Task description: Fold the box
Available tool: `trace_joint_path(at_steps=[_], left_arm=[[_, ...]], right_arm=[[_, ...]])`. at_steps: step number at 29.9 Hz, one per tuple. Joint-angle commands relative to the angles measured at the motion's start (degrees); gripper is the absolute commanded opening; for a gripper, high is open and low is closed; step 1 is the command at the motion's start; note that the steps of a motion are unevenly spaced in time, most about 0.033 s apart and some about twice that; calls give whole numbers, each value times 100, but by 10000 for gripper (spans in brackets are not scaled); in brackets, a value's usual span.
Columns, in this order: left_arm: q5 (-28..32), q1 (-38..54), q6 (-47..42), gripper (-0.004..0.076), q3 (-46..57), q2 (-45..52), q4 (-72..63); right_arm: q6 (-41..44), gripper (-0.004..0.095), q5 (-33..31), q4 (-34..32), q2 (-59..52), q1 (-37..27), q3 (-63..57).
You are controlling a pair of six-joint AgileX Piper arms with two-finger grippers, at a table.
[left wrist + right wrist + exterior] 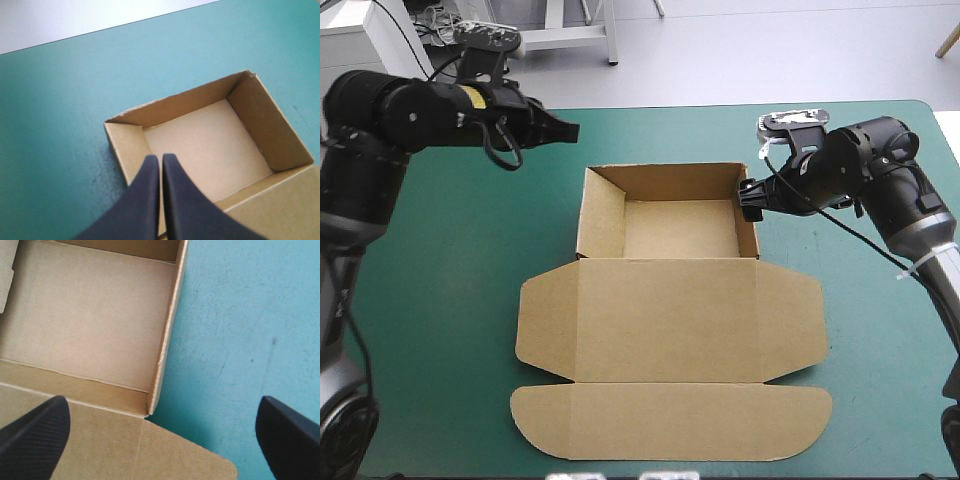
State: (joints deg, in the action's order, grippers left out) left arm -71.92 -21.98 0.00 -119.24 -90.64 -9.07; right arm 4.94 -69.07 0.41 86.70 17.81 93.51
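The brown box (665, 300) sits mid-worktop (440, 300), tray walls up, lid flat toward the near edge. The right hand (162, 402), fingers wide apart, hovers over the right wall's near corner. Best bet: straddle that wall squarely before pinching, so it doesn't buckle. The left hand (161, 159), fingers pressed together, aims at the left wall from above.

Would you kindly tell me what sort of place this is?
Probably a robotics lab workbench: two black robot arms reach over a table with a teal-green cover, where a brown cardboard box sits half-folded.
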Motion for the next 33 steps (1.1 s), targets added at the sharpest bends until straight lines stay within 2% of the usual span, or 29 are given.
trace_joint_path(at_steps=[1, 9, 17, 23, 30, 33], left_arm=[[-121, -17, 89, -8, 649, 999, 266], [-110, -17, 0, -8, 3302, 2908, 392], [244, -17, -109, -8, 5187, 4301, 372], [663, -17, -109, -8, 6228, 5079, 346], [745, -17, -109, -8, 6852, 5666, 346], [733, -17, -109, -8, 6971, 5806, 346]], right_arm=[[-48, 926, 212, -41, -124, -42, 123], [91, 926, 540, 4, 530, -42, 168], [91, 925, 762, 105, 1427, -42, 267], [74, 926, 944, 351, 1881, -42, 267], [26, 924, 1135, 459, 1942, -42, 267], [-107, 864, 1067, 505, 1942, -42, 267]])
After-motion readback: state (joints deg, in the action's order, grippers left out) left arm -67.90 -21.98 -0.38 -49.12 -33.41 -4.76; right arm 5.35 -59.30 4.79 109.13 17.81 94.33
